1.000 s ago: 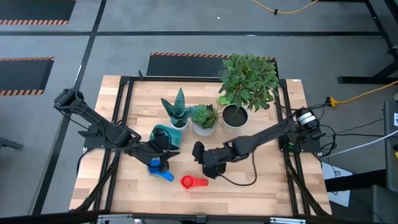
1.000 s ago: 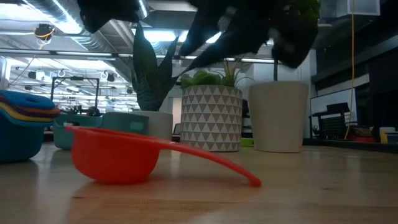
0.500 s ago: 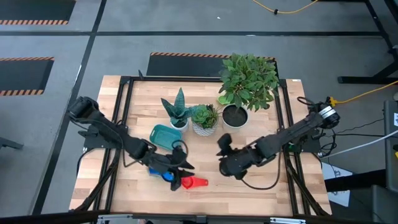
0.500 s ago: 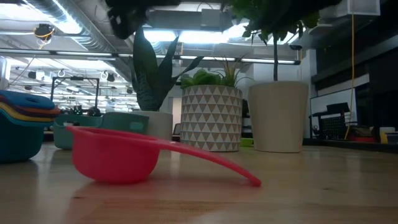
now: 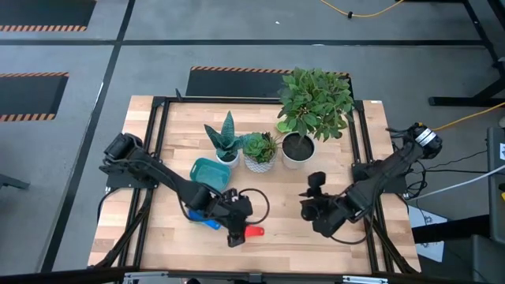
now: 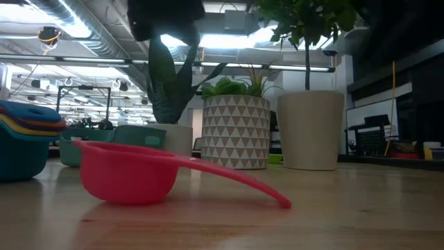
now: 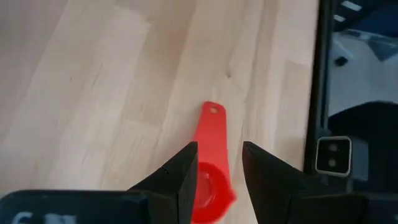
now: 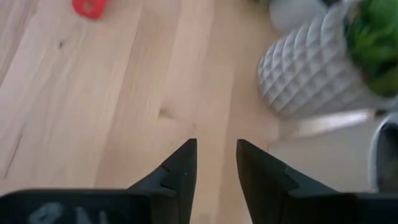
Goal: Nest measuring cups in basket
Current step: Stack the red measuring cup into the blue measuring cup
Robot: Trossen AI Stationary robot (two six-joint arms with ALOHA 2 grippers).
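Observation:
A red measuring cup (image 5: 254,232) lies on the table near the front edge, resting on its bowl (image 6: 128,173) and its handle tip (image 6: 286,203). My left gripper (image 7: 219,155) hovers open above it, one finger on each side of the handle (image 7: 212,134), without touching it. A stack of nested cups (image 6: 24,142), blue outside, stands to its left, in front of the teal basket (image 5: 209,170). My right gripper (image 8: 216,155) is open over bare wood, right of the red cup (image 8: 89,6).
Three potted plants stand behind the work area: a small white pot (image 5: 226,155), a patterned white pot (image 5: 259,156) and a tall leafy plant in a white pot (image 5: 298,148). A black frame rail (image 7: 318,81) borders the table. Bare wood lies between the two grippers.
My left gripper has travelled from over the stacked cups toward the table's near right, ending above the red cup and tipping further down. My right gripper has drawn away from the red cup toward the table's right edge and rolled. The red cup has stayed put.

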